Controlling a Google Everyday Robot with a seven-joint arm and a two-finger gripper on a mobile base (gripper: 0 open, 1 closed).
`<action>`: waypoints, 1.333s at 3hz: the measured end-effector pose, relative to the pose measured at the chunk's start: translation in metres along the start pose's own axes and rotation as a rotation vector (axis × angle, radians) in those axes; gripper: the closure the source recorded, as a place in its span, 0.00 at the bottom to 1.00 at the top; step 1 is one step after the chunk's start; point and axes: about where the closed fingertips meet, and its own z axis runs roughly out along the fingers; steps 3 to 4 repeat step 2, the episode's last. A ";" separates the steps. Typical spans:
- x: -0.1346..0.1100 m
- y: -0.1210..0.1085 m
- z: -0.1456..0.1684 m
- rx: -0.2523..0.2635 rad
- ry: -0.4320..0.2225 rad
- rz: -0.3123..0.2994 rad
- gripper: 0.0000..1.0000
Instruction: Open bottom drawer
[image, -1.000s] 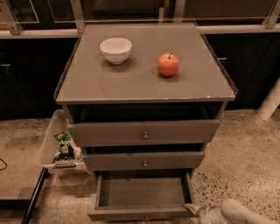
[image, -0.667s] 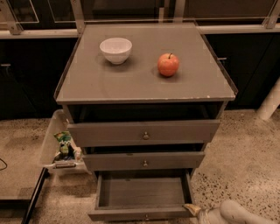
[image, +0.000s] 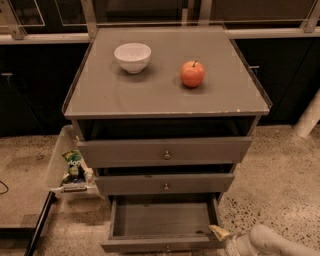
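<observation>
The grey cabinet has three drawers. The bottom drawer (image: 162, 243) is pulled far out toward me, and its empty inside shows. Its front edge lies at the bottom of the camera view, with the small knob (image: 167, 248) just showing. The middle drawer (image: 165, 183) and the top drawer (image: 165, 150) are out a little. My gripper (image: 220, 233) is at the bottom right, at the right front corner of the bottom drawer, with the white arm (image: 272, 242) behind it.
A white bowl (image: 132, 56) and a red apple (image: 192, 73) sit on the cabinet top (image: 165, 95). A clear bin (image: 65, 165) with a snack bag stands on the floor at the left. A white post (image: 310, 117) stands at the right.
</observation>
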 end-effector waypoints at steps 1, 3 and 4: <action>-0.024 -0.011 -0.026 0.015 0.032 -0.072 0.00; -0.040 -0.018 -0.053 0.045 0.062 -0.118 0.00; -0.040 -0.018 -0.053 0.045 0.062 -0.118 0.00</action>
